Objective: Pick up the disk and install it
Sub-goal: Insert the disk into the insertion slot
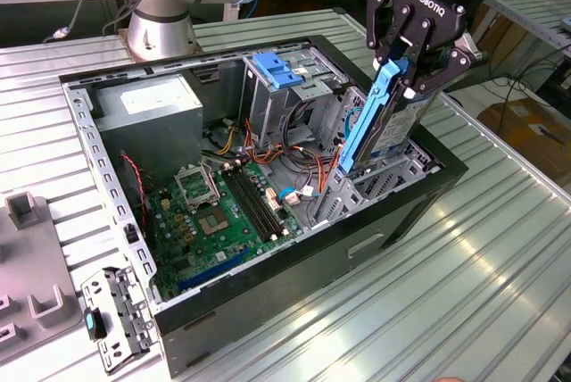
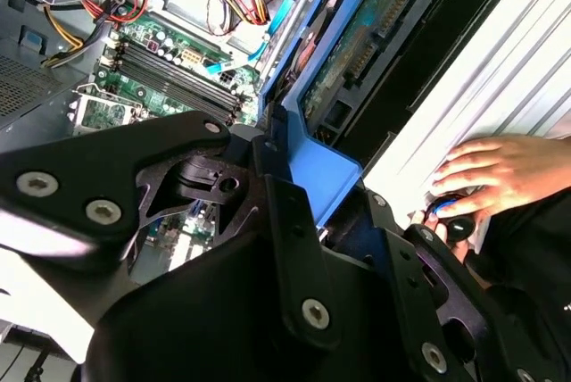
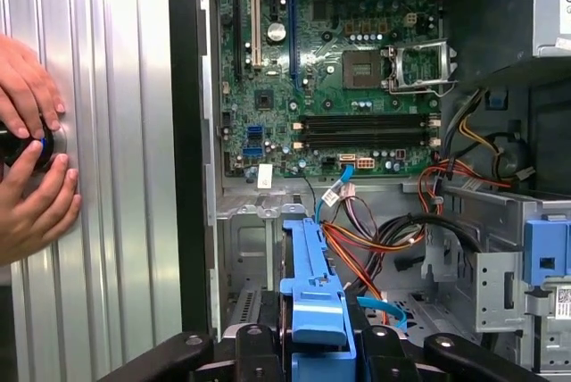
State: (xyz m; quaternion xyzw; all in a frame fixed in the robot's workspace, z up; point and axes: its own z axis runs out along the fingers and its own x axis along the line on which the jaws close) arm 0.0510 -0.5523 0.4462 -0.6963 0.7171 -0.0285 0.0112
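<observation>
Jaws closed on the disk (image 1: 379,128), gripping its upper end; the disk stands tilted with its lower end inside the drive cage (image 1: 406,172) at a corner of the open computer case (image 1: 268,311). Beyond it lie loose red-and-orange cables (image 1: 294,145), then the green motherboard (image 1: 210,221), and farthest the grey power supply (image 1: 147,119).

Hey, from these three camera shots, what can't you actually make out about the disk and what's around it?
- Lower end of the disk, held by the gripper: exterior view, hidden inside the drive bay, so its depth is unclear.
- Object under the person's hands: in both wrist views, covered by the hands; in the first wrist view also cut off by the picture's edge.
- Where the gripper clamps the disk: in both wrist views, blocked by the gripper's black body.
</observation>
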